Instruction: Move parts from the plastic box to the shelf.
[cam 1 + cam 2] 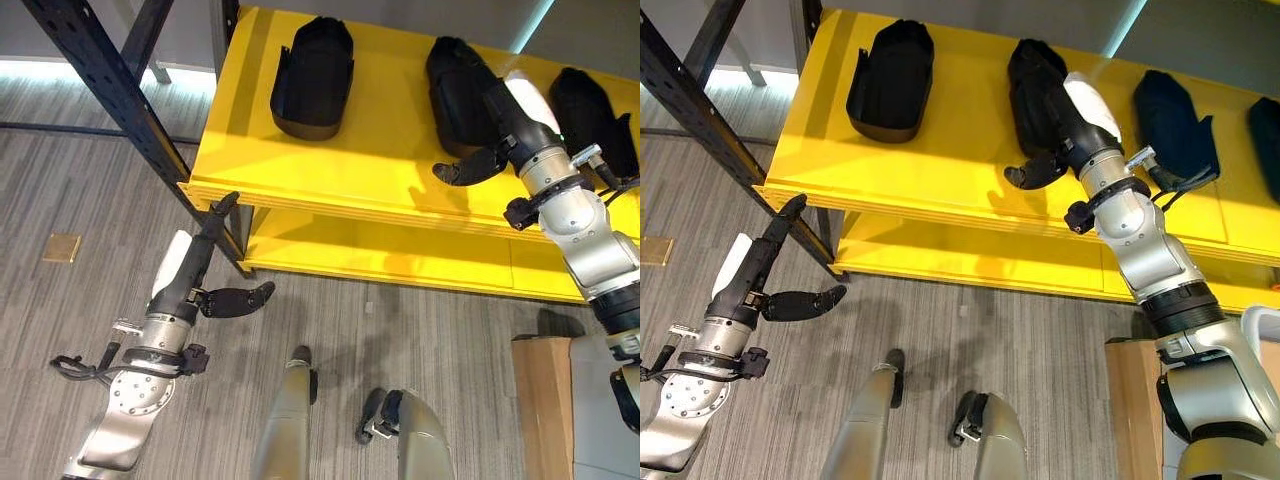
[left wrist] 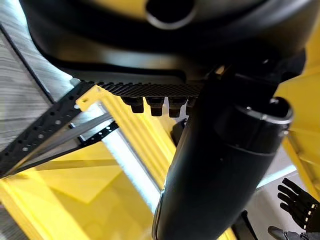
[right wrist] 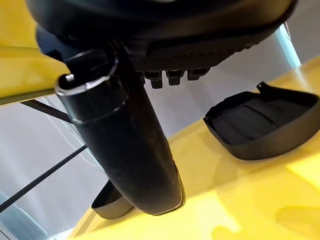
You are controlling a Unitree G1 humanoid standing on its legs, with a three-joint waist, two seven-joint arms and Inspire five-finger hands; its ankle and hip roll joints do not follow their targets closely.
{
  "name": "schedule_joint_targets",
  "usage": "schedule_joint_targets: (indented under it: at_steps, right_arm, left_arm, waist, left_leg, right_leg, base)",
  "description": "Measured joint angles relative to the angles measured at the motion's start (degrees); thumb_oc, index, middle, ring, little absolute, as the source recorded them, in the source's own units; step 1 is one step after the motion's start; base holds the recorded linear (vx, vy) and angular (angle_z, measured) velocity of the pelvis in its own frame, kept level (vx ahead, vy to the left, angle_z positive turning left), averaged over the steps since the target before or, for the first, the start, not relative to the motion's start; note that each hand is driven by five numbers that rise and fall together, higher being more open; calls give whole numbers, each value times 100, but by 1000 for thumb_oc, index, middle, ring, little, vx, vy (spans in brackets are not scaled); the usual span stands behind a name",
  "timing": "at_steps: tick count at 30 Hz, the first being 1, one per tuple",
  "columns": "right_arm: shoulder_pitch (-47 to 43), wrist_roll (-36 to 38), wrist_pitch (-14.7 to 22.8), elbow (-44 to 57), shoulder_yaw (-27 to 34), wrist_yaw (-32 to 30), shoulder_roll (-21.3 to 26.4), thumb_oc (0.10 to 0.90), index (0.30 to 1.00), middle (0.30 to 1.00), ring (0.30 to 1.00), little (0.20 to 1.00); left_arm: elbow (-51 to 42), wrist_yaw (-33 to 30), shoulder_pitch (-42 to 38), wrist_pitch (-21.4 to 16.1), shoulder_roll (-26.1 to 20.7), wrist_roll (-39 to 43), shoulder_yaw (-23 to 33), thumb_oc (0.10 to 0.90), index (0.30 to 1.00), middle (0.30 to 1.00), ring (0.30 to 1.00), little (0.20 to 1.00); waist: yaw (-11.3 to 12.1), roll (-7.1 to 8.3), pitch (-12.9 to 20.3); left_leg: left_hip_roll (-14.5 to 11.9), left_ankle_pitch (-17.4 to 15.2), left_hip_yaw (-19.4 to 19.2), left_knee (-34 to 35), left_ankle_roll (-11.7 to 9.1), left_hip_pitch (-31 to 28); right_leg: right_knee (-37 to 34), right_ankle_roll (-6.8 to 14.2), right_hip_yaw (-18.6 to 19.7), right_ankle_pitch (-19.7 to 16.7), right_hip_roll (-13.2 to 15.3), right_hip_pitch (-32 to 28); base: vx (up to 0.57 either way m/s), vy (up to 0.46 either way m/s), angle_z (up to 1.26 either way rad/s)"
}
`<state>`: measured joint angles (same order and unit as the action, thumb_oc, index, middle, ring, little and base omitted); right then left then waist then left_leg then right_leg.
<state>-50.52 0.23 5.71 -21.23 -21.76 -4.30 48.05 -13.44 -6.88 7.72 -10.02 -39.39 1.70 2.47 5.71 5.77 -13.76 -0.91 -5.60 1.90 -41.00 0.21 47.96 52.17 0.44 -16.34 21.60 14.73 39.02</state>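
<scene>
Several black moulded parts lie on the yellow shelf [image 1: 380, 150]: one at the left [image 1: 312, 75], a middle one [image 1: 455, 85] and one at the right [image 1: 590, 120]. My right hand [image 1: 515, 125] reaches over the shelf and hovers above the middle part, its thumb [image 1: 468, 168] spread out to the side above bare shelf. In the right wrist view the thumb [image 3: 125, 145] stands free, with a part [image 3: 265, 125] lying on the shelf beyond it. My left hand [image 1: 195, 270] is held level at about the upper shelf's height in front of the shelf's left corner, fingers straight and empty.
A dark blue rack upright [image 1: 110, 85] slants down past the shelf's left corner, close to my left hand. A lower yellow shelf [image 1: 400, 260] sits beneath. A brown box [image 1: 542, 400] and a pale container [image 1: 600, 420] stand at the lower right. A small tan square [image 1: 62, 247] lies on the floor.
</scene>
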Motion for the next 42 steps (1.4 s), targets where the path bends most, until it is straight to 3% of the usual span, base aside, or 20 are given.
schedule_joint_targets:
  at_steps: [10,19,42]
  right_arm:
    - [-432,0,-97,-806,-7,-333,-48,900,1000,1000,1000,1000]
    - [-605,131,-105,-893,-7,-585,-78,900,1000,1000,1000,1000]
    - [-550,904,-106,-899,44,-705,-1021,900,1000,1000,1000,1000]
  left_arm:
    - [-1,-40,6,-23,-12,42,0,900,1000,1000,1000,1000]
    - [-6,-167,-15,-86,-24,247,-15,900,1000,1000,1000,1000]
    - [-7,-385,-47,-115,-23,253,-19,900,1000,1000,1000,1000]
  waist:
    - [112,-62,-165]
    - [107,-237,-307]
    - [82,-239,-308]
  left_leg:
    - [37,-17,-4,-13,2,8]
    - [82,-39,-4,-175,1,117]
    - [105,-98,-15,-197,7,131]
  right_leg:
    - [16,18,-3,12,48,-4]
    - [146,35,-10,78,109,70]
    - [155,47,8,123,139,82]
  base:
    - [0,0,0]
    - [5,3,1]
    - [0,0,0]
